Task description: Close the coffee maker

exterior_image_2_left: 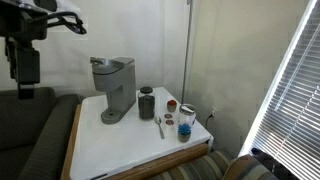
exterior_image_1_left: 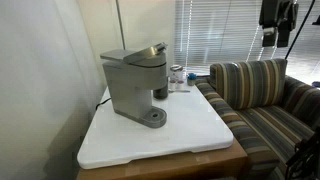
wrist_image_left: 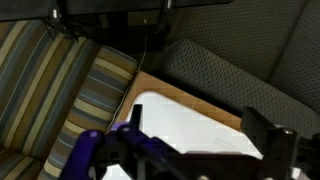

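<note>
The matte-gray coffee maker (exterior_image_1_left: 133, 85) stands at the back of the white tabletop in both exterior views (exterior_image_2_left: 112, 88). Its hinged top lid (exterior_image_1_left: 140, 52) is tilted slightly up. My gripper (exterior_image_2_left: 25, 92) hangs high above the couch, well away from the machine, and also shows at the top edge of an exterior view (exterior_image_1_left: 274, 25). In the wrist view the gripper (wrist_image_left: 200, 132) has its two fingers spread wide and empty, looking down on a corner of the table (wrist_image_left: 190, 120). The coffee maker is out of the wrist view.
A dark lidded jar (exterior_image_2_left: 147, 103), small jars (exterior_image_2_left: 186, 121) and a spoon (exterior_image_2_left: 160, 126) sit beside the machine. A striped couch (exterior_image_1_left: 255, 90) borders the table. Window blinds (exterior_image_2_left: 285, 90) stand behind, and a white wall is close to the machine.
</note>
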You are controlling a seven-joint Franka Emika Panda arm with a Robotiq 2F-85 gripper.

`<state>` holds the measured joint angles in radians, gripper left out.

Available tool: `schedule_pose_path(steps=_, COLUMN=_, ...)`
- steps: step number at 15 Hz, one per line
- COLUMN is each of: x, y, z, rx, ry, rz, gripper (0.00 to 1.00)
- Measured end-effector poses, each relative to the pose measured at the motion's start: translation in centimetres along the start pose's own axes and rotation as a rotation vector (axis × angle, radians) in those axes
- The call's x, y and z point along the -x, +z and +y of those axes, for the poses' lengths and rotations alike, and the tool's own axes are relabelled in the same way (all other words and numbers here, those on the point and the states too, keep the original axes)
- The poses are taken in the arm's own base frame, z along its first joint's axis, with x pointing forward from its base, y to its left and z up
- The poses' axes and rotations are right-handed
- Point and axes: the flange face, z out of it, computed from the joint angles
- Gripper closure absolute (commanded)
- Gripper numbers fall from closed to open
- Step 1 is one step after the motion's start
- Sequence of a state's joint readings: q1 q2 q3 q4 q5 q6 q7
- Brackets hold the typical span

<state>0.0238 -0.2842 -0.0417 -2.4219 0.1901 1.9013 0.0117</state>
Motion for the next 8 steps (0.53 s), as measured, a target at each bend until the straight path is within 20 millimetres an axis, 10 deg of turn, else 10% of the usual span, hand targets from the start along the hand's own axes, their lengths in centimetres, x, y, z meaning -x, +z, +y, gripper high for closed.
schedule_pose_path(steps=8, x=-1.0, y=-2.9, z=-1.8, rx=0.017, ry=-0.039, rz=0.029, gripper=0.0)
